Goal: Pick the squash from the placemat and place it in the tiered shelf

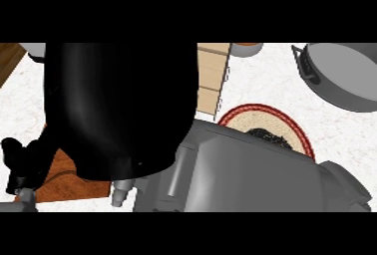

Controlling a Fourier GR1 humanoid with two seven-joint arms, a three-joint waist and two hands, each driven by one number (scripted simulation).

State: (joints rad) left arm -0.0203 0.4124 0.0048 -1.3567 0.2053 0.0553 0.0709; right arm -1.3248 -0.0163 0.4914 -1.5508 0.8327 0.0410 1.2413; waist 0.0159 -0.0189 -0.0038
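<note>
My right forearm [258,174] rises grey from the lower right, very close to the view. A large black mass, my right hand [117,109], fills the middle and left and hides most of the counter. The round woven placemat [298,134] with a red rim shows partly behind the forearm, with a dark speckled patch [267,137] on it. No squash is in sight. The light wooden tiered shelf [212,74] peeks out beside the black mass at the upper middle. My left hand [16,162] shows as a dark shape at the lower left edge.
A grey pot [346,74] with a dark handle stands at the upper right. A brown wooden board [70,187] lies at the lower left under the black mass. A small grey bowl [247,48] sits at the top behind the shelf.
</note>
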